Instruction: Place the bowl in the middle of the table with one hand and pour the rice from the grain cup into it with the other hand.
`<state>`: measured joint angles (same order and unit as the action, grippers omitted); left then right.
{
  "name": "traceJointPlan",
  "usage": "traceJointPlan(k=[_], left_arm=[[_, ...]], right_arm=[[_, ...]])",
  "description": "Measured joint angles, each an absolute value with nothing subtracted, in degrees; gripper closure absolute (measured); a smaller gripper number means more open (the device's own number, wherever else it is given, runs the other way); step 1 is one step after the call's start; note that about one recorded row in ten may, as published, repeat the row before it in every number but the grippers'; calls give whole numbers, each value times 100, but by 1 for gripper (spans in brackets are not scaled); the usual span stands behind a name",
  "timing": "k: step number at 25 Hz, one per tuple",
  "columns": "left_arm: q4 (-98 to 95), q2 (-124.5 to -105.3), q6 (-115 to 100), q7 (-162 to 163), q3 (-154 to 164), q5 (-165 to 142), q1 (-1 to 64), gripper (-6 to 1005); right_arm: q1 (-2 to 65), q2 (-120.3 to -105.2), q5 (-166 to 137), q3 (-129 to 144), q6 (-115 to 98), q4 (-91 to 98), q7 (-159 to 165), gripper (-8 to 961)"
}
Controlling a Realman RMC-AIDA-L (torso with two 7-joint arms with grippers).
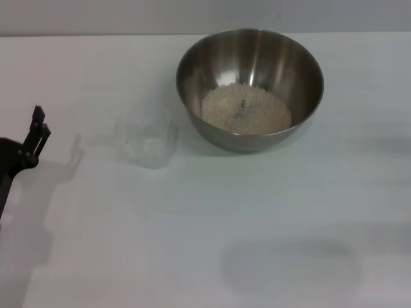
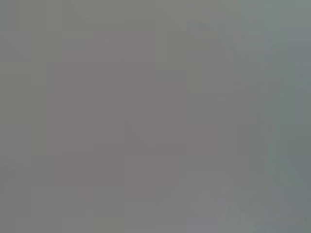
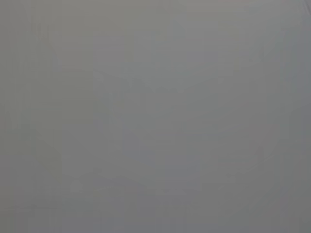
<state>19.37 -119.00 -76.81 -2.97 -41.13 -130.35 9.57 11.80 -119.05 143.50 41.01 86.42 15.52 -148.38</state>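
The steel bowl (image 1: 250, 86) stands on the white table (image 1: 212, 218) toward the far side, a little right of the middle. A heap of pale rice (image 1: 246, 109) lies in its bottom. The transparent grain cup (image 1: 147, 139) stands upright on the table to the left of the bowl, apart from it, and looks empty. My left gripper (image 1: 37, 130) is at the far left edge, well clear of the cup, holding nothing. My right gripper is out of view. Both wrist views show only a plain grey surface.
A soft shadow lies on the table at the near right (image 1: 292, 266). A grey wall strip runs along the far edge (image 1: 96, 16).
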Motion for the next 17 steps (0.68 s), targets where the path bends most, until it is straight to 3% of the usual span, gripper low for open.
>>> traceJointPlan(k=[4,8,13,17], left_arm=[[1878,-11885,-7668,-267,-4121,-13033,1200,170],[1865,-11899,-7627,-279,-4123,-13035,1291,170],[1786,-11909,-7598,-318,-4127,-13022,1444,170],[1784,-11909,-7587,-318,-4129,-12988,1464,170]], right_arm=[[1164,-11893,14207,4103,8292,1558,-14803,266],[1155,-11898,14139,4104,8201,1567,-14805,265],[1149,-11900,14144,4057,8202,1548,-14818,144],[1150,-11909,14152,4055,8215,1532,-14838,144]])
